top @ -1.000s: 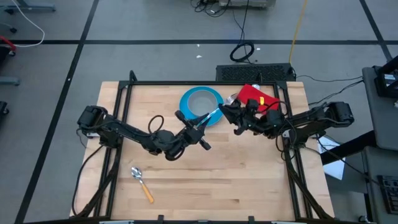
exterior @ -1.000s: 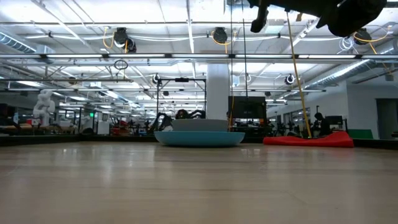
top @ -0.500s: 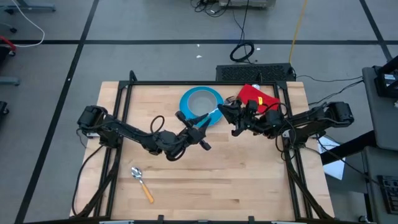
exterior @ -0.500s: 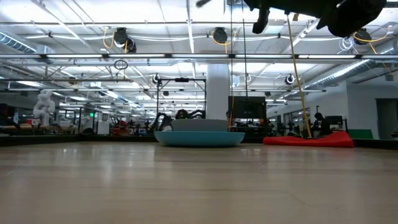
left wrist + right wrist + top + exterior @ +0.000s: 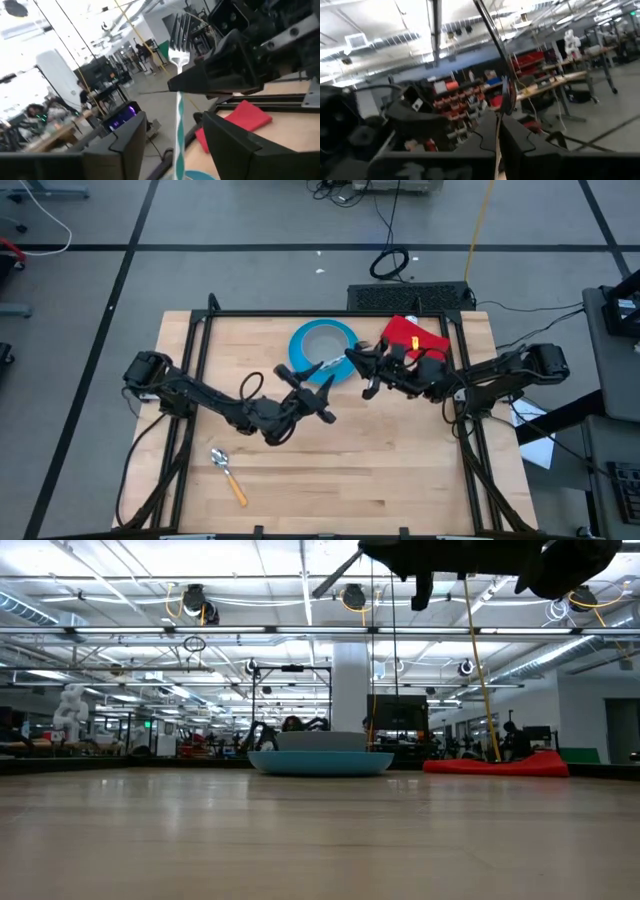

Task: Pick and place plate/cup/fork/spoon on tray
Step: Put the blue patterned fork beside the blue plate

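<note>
The silver fork (image 5: 328, 364) hangs in the air over the near edge of the blue plate (image 5: 322, 330), with my right gripper (image 5: 353, 360) shut on it. My left gripper (image 5: 315, 390) is open just near-left of it. The fork's handle (image 5: 179, 127) runs between the left fingers (image 5: 125, 145) without touching them. The pale grey cup (image 5: 320, 741) stands on the plate (image 5: 320, 763). The orange-handled spoon (image 5: 228, 473) lies on the table at the near left. A red flat rectangle (image 5: 415, 335) lies at the far right. My right gripper pinches the fork's neck (image 5: 179, 86), just below the tines (image 5: 181, 30), between its two fingers (image 5: 215, 75). The fingers come from the table's right and lie across the fork. The fork is lifted clear, with its handle reaching toward my left gripper.
A black frame (image 5: 300, 313) runs around the wooden table top. Bare wood lies in the middle and at the near right (image 5: 400, 480). In the low view my right arm hangs high above the table (image 5: 480, 560).
My left gripper has opened and let go of the fork's handle, and has drawn back a little toward the near left. My right gripper, still shut on the fork, has carried it slightly toward the table's left, over the plate's edge.
</note>
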Available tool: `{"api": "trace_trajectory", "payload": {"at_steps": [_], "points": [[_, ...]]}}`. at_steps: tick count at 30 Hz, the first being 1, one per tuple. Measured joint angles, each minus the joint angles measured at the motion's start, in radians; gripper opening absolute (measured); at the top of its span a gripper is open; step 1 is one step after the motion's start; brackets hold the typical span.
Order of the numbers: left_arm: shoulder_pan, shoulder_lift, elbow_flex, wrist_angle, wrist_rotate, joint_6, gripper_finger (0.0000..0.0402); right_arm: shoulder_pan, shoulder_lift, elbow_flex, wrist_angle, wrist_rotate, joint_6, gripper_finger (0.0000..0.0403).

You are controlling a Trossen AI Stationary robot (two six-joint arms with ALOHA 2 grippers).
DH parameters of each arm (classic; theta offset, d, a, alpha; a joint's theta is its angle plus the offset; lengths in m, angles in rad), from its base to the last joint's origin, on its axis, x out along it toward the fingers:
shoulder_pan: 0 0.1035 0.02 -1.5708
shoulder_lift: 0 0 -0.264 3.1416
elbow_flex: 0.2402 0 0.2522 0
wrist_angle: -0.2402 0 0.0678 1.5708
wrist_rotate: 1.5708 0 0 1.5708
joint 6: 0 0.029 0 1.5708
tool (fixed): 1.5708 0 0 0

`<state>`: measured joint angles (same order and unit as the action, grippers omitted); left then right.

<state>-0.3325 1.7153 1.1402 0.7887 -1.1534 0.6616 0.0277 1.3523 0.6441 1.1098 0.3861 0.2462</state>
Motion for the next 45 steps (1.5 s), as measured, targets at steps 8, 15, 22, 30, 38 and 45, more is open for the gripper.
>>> {"api": "trace_trajectory", "payload": {"at_steps": [8, 15, 22, 30, 38, 45], "points": [[0.038, 0.0, 0.158, -0.552, 0.002, -0.42, 0.0213, 0.0, 0.0, 0.0, -0.116, 0.033, 0.055, 0.0001], [0.076, 0.0, 0.206, -0.768, 0.116, -0.631, 0.0214, 0.0, 0.0, 0.0, -0.108, 0.032, 0.086, 0.0001], [0.102, 0.062, 0.187, -0.744, 0.071, -0.592, 0.0214, 0.0, 0.0, 0.0, -0.113, 0.033, 0.139, 0.0001], [0.111, 0.13, 0.187, -0.607, 0.012, -0.491, 0.0162, 0.0, 0.0, 0.0, -0.126, 0.033, 0.157, 0.0], [0.107, 0.13, 0.188, -0.588, -0.015, -0.486, 0.0109, -0.002, 0.0, 0.0, -0.128, 0.035, 0.137, 0.0], [0.107, 0.13, 0.188, -0.579, -0.033, -0.483, 0.0106, -0.002, 0.0, 0.0, -0.129, 0.036, 0.134, 0.0]]}}
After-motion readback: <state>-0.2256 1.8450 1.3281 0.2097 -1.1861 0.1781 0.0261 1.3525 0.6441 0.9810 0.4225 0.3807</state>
